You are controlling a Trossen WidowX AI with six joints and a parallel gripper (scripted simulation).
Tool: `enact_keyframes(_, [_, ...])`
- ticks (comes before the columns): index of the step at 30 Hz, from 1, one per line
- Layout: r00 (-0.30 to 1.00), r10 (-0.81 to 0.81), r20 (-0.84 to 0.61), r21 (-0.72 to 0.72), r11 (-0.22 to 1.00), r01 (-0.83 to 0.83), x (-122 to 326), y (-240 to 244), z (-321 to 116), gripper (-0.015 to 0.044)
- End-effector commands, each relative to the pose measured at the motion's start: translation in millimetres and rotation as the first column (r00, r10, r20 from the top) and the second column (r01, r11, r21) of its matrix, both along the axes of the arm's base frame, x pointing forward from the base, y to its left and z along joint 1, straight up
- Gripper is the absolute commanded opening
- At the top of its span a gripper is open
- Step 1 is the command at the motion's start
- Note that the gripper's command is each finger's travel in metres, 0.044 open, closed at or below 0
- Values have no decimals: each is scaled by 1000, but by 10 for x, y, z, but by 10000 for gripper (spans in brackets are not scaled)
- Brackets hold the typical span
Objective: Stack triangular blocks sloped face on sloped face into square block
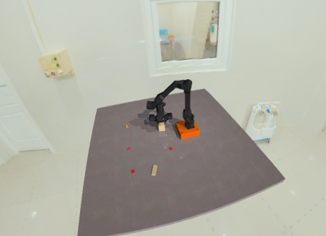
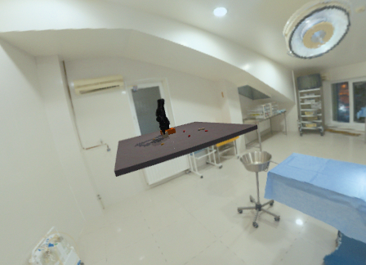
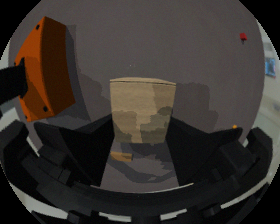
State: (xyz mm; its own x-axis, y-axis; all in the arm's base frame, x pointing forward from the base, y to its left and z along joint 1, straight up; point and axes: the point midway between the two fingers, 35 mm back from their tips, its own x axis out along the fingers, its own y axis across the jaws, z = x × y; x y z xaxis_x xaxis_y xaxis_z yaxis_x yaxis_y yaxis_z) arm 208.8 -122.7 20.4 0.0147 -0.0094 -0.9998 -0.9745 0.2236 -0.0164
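And here the jaws (image 1: 161, 122) are closed on a pale wooden block (image 1: 161, 129) (image 3: 141, 107), one finger at either side, its broad face towards the wrist camera. The relation that matters now: where is its partner? Look just past the held block, on the side away from the palm, and a thin strip of wood (image 3: 143, 80) shows along its far edge, the two long edges running nearly parallel, straight across from finger to finger. That strip, I'd judge, belongs to the lower triangular block, lying under or against the held one. Whether the slopes meet fully, these views can't tell us; nor can they show whether the held piece has its weight down. So the coming move looks like a small one: even up the ends along that crosswise line, settle down, then part the jaws sideways without dragging. A push outward from the palm could shove the lower block along the bench (image 1: 204, 188) (image 2: 184, 147) (image 3: 141, 30).
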Motion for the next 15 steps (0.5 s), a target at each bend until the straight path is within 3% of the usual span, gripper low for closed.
enact_keyframes(1, [1000,0,0,0,1000,0,0,0,0,53])
enact_keyframes(15, [1000,0,0,0,1000,0,0,0,0,420])
